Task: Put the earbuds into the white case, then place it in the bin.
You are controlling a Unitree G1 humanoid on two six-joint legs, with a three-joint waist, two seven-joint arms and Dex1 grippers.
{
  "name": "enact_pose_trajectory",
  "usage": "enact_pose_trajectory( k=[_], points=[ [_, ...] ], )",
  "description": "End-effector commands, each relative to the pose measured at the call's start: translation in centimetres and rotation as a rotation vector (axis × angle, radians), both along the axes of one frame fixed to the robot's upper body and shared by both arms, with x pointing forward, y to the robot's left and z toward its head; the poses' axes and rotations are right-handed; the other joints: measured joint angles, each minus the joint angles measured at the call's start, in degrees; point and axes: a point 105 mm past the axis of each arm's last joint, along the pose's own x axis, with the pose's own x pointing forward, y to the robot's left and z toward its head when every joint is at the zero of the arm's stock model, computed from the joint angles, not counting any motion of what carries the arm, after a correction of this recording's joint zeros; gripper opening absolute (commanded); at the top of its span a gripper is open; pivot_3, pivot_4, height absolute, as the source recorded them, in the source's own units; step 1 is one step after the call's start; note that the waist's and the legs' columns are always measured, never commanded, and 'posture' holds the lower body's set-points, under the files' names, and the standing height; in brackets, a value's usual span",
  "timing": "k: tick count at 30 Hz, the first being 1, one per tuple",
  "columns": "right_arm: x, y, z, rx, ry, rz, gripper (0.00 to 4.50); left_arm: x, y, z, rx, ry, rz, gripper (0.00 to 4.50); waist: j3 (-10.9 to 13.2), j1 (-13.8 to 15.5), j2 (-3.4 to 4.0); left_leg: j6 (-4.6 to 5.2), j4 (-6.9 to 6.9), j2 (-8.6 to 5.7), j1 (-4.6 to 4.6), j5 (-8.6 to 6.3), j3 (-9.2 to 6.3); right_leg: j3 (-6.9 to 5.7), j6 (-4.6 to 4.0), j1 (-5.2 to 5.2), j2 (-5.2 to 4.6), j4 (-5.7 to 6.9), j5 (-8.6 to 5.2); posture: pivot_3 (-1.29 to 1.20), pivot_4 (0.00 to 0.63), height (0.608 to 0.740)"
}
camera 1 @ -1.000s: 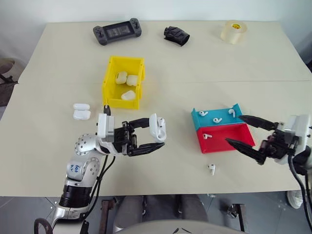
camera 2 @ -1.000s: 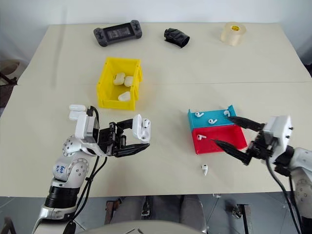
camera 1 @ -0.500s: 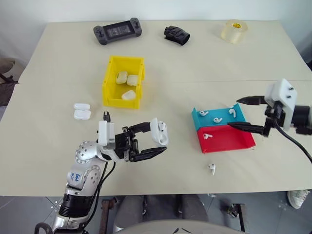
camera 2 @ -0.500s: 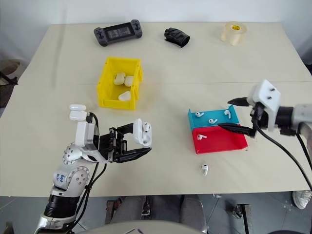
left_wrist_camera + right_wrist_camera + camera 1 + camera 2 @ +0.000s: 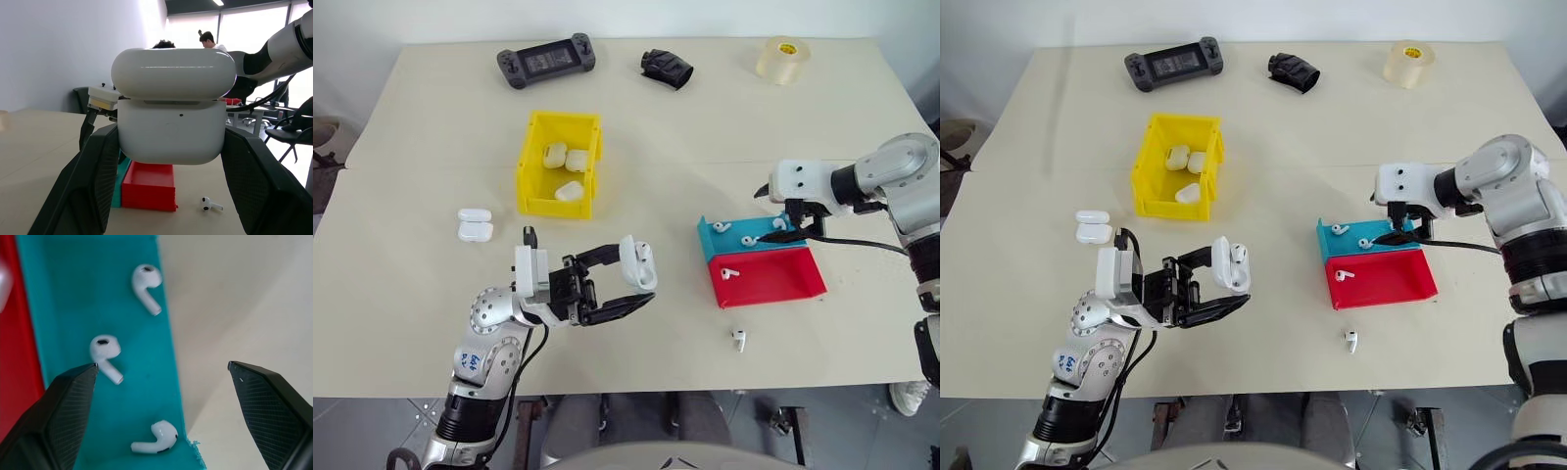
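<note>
My left gripper (image 5: 644, 286) is shut on a white case (image 5: 635, 264), holding it above the table's front left with the lid flipped open; the left wrist view shows that case (image 5: 171, 129) close up. My right gripper (image 5: 767, 215) hangs open, pointing down over the blue tray (image 5: 711, 246). Three earbuds lie in that tray (image 5: 63, 308), one (image 5: 104, 350) close to a fingertip. Another earbud (image 5: 729, 273) rests in the red tray (image 5: 783, 279), and one (image 5: 738, 338) lies on the table in front of it. The yellow bin (image 5: 558, 206) stands at the middle left with three cases inside.
One more white case lies left of the bin. Along the far edge sit a game controller (image 5: 546, 62), a black object (image 5: 668, 70) and a tape roll (image 5: 780, 61). People and chairs show far behind in the left wrist view.
My right gripper swung from the table's front right, away and to the left, over the blue tray, turning to point downward. The left gripper kept its hold on the case.
</note>
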Motion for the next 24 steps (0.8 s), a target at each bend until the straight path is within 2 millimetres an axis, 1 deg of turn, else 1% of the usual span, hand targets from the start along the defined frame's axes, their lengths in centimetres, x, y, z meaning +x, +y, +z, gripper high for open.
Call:
enact_pose_trajectory(
  k=[1,7,11,17,20,22,24],
  points=[
    [0.0,0.0,0.4,-0.039,0.006,0.055,4.45,-0.5,-0.1,0.7,-0.013,-0.046,0.003,2.75,0.0,0.0,0.00,0.00,0.00,0.00,0.00,0.00,0.00,0.00,0.00,0.00,0.00,0.00,0.00,0.00,0.150,0.740],
    [-0.4,0.3,-0.1,-0.055,0.053,0.108,4.45,-0.4,0.0,0.7,-0.011,-0.047,0.014,2.75,0.0,-0.2,0.00,0.00,0.00,0.03,0.01,0.00,-0.01,-0.01,0.00,0.00,0.01,0.03,0.00,0.00,0.150,0.740],
    [-0.3,0.8,-0.4,-0.049,0.047,0.132,4.45,-0.2,0.0,0.7,-0.009,-0.050,0.017,2.75,0.0,-0.3,0.00,0.00,0.00,0.03,0.01,0.00,-0.02,-0.01,0.00,0.00,0.01,0.04,0.00,0.00,0.150,0.740],
    [-0.5,0.8,-0.7,-0.057,0.062,0.142,4.45,-0.1,0.1,0.8,-0.007,-0.057,0.020,2.75,0.0,-0.4,0.00,0.00,0.01,0.02,0.01,0.00,-0.04,-0.03,0.00,0.00,0.01,0.07,0.00,0.00,0.150,0.740],
    [-0.6,0.9,-1.0,-0.053,0.069,0.144,3.88,0.0,0.2,0.8,-0.008,-0.057,0.026,2.75,0.0,-0.4,0.00,0.00,0.01,0.03,0.02,0.00,-0.04,-0.03,0.00,0.00,0.01,0.09,0.00,0.00,0.150,0.740],
    [-0.8,0.7,-1.0,-0.057,0.082,0.133,3.23,0.0,0.2,0.8,-0.007,-0.058,0.027,2.75,0.0,-0.4,0.00,0.00,0.01,0.03,0.02,0.00,-0.04,-0.03,0.00,0.00,0.01,0.09,0.00,0.00,0.150,0.740],
    [-0.9,0.6,-0.9,-0.059,0.084,0.127,3.23,0.0,0.2,0.8,-0.006,-0.058,0.028,2.75,0.0,-0.4,0.00,0.00,0.00,0.03,0.02,0.00,-0.04,-0.03,0.00,0.00,0.01,0.09,0.00,0.00,0.150,0.740]
  ],
)
